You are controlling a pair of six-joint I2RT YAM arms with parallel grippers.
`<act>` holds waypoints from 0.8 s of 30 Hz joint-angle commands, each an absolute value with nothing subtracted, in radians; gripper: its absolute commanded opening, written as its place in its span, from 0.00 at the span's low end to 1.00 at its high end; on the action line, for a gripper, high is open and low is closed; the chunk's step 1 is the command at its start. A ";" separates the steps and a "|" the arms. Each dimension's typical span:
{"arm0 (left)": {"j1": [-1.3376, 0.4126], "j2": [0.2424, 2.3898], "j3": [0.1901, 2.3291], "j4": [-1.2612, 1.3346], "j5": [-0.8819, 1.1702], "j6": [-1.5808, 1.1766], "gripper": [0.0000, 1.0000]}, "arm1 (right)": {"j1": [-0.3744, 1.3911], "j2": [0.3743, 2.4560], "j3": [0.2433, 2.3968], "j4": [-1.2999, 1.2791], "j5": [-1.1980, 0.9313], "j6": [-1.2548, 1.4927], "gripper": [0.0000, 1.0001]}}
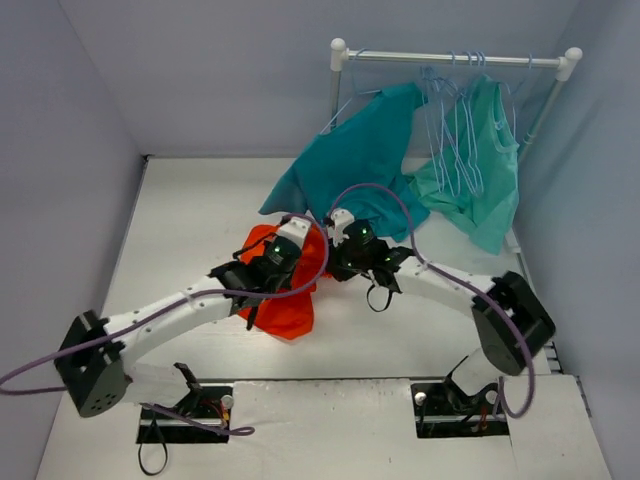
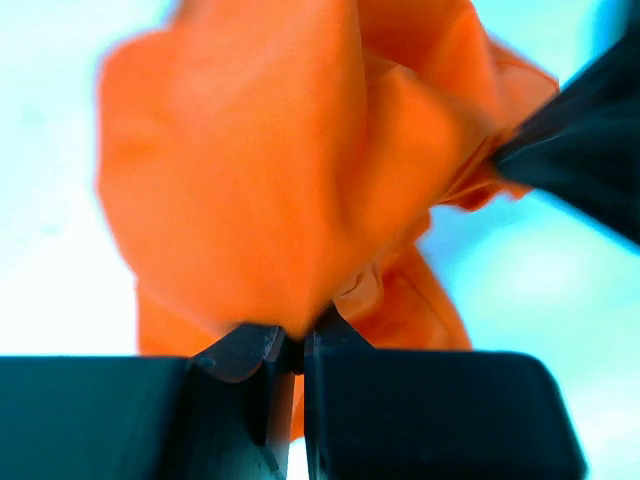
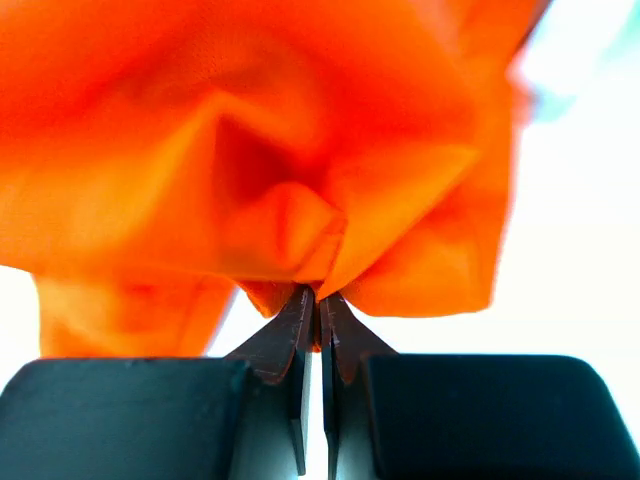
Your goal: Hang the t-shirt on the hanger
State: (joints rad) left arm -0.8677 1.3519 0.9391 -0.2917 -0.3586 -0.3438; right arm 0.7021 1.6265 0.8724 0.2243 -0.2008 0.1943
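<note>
The left pincer [image 2: 297, 345] and right pincer [image 3: 320, 305] each clench the bunched orange t-shirt [image 1: 285, 300] over the worktop [image 1: 190, 230]; the hangers [image 1: 452, 130] hang apart on the rail [image 1: 450, 58], so the threading is not yet done.

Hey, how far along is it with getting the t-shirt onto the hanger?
Done: the t-shirt is grasped, bunched up between the two arms. In hand: the left gripper and the right gripper are each shut on a fold of it. Left to do: the hangers hang on the rack at the back, none inside the t-shirt, so taking one and working it into the neck remains.
</note>
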 commanded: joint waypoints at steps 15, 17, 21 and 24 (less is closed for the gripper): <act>-0.692 0.939 1.390 -0.869 0.097 -0.210 0.00 | 0.713 1.166 1.334 -0.174 -0.282 0.224 0.00; -0.693 0.930 1.327 -0.865 0.095 -0.246 0.00 | 0.713 1.145 1.284 -0.183 -0.284 0.254 0.00; -0.687 0.967 1.202 -0.861 0.019 -0.273 0.11 | 0.712 1.136 1.152 -0.203 -0.222 0.291 0.00; -0.664 1.022 1.162 -0.847 -0.090 -0.267 0.44 | 0.710 1.165 1.074 -0.201 -0.171 0.311 0.00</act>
State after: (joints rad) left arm -0.6870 0.9397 1.1944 -0.8600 0.0105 -0.2548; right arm 0.7082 1.1325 1.1486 -0.1957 -0.2307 0.2550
